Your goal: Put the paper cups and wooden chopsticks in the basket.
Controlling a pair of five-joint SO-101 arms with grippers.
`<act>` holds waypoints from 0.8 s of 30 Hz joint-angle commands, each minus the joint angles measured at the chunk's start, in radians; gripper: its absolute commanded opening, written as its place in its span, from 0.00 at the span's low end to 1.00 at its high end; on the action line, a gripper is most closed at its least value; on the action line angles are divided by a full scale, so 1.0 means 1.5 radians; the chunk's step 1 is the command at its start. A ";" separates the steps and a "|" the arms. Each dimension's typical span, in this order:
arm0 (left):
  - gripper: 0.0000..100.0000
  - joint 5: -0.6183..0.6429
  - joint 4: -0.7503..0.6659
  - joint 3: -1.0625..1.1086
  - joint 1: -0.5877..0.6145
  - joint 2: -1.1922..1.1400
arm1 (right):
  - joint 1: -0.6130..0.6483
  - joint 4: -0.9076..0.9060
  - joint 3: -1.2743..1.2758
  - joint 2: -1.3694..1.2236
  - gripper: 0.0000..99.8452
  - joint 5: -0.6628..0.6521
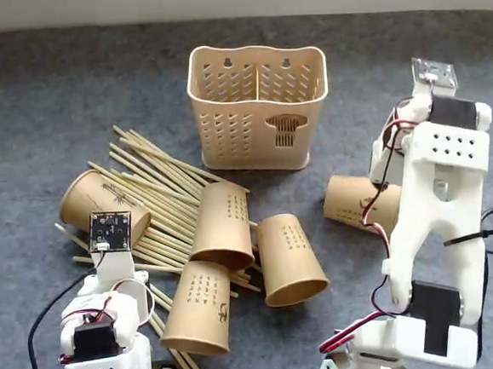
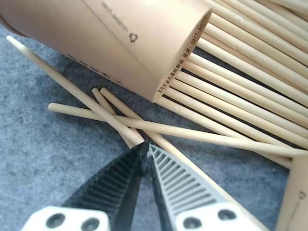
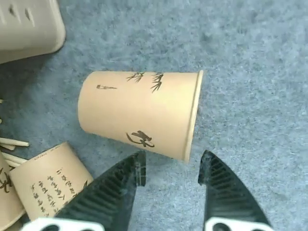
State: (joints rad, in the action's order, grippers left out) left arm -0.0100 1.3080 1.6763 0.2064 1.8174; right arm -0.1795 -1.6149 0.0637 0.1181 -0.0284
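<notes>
Five cups (image 1: 220, 225) lie on their sides on the grey mat (image 1: 35, 98), and none is in the basket (image 1: 257, 107). Three sit in a cluster in front of the basket, partly on the chopsticks (image 1: 157, 187), which fan out in a loose heap to one side of it. A fourth cup (image 1: 99, 205) rests on the far part of that heap. The fifth cup (image 3: 139, 113) lies alone near the basket's other side, under the right arm.

The cups look like thin paper: very light, quick to roll and easy to crush. The rolled rim is probably the stiffest part, so one finger inside the mouth and one outside the wall, squeezing gently, seems the safest hold. The chopsticks are stiff, thin and smooth. They lie crossed over one another, so they are likely to slip, twist or drag a neighbour along. A pinch near the middle should keep one level.

The right gripper (image 3: 171, 166) has its fingers apart, with the tips just short of the fifth cup's rim. The left gripper (image 2: 146, 149) has its fingers together, the tips down where several crossed chopstick ends meet. I cannot tell whether it pinches one. The fourth cup lies just beyond it. The basket stands upright, with a divider inside.
</notes>
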 commanded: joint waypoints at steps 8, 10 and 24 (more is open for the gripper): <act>0.01 0.005 0.004 0.013 0.001 0.005 | -0.005 0.112 0.086 0.011 0.19 0.015; 0.01 0.005 0.004 0.013 0.001 0.005 | -0.005 0.112 0.087 0.009 0.19 0.015; 0.01 0.005 0.004 0.013 0.001 0.005 | 0.036 0.106 0.088 0.010 0.12 0.015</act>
State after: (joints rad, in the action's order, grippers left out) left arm -0.0100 1.3080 1.6763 0.2064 1.8174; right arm -0.1412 -1.4645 0.2018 0.1181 -0.0130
